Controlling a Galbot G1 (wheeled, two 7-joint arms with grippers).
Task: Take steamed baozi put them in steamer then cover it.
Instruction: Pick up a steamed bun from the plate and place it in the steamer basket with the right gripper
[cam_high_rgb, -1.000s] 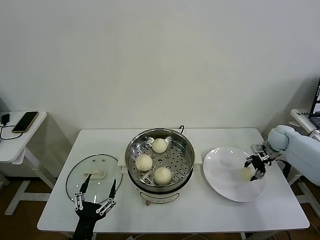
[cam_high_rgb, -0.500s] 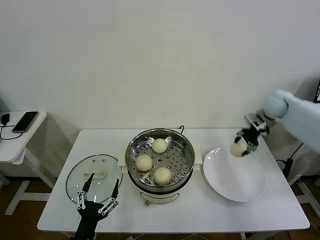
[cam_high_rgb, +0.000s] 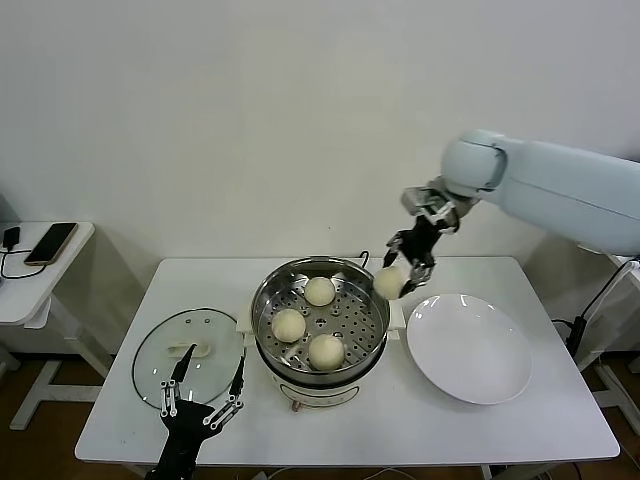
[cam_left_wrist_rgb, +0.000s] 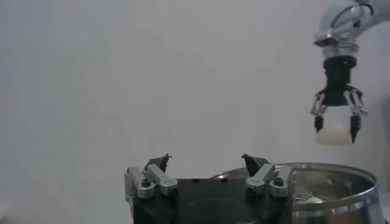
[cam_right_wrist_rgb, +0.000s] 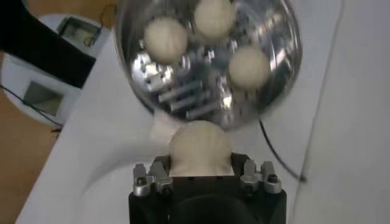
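The steel steamer (cam_high_rgb: 375, 325) stands mid-table with three cream baozi (cam_high_rgb: 319, 291) (cam_high_rgb: 288, 325) (cam_high_rgb: 326, 352) on its perforated tray. My right gripper (cam_high_rgb: 398, 274) is shut on the fourth baozi (cam_high_rgb: 389, 283) and holds it in the air just above the steamer's right rim. In the right wrist view this bun (cam_right_wrist_rgb: 198, 146) sits between the jaws with the steamer (cam_right_wrist_rgb: 286, 73) below. My left gripper (cam_high_rgb: 196, 400) is open and empty, high above the table's front left, just in front of the glass lid (cam_high_rgb: 150, 355). The left wrist view shows the steamer (cam_left_wrist_rgb: 341, 195) and the right gripper (cam_left_wrist_rgb: 334, 125).
An empty white plate (cam_high_rgb: 470, 348) lies right of the steamer. A side table (cam_high_rgb: 20, 290) with a phone (cam_high_rgb: 50, 243) stands at the far left. A black cable (cam_high_rgb: 364, 258) runs behind the steamer.
My right gripper has lifted the last baozi off the white plate and carried it up and left to above the steamer's right rim. The left gripper has barely moved.
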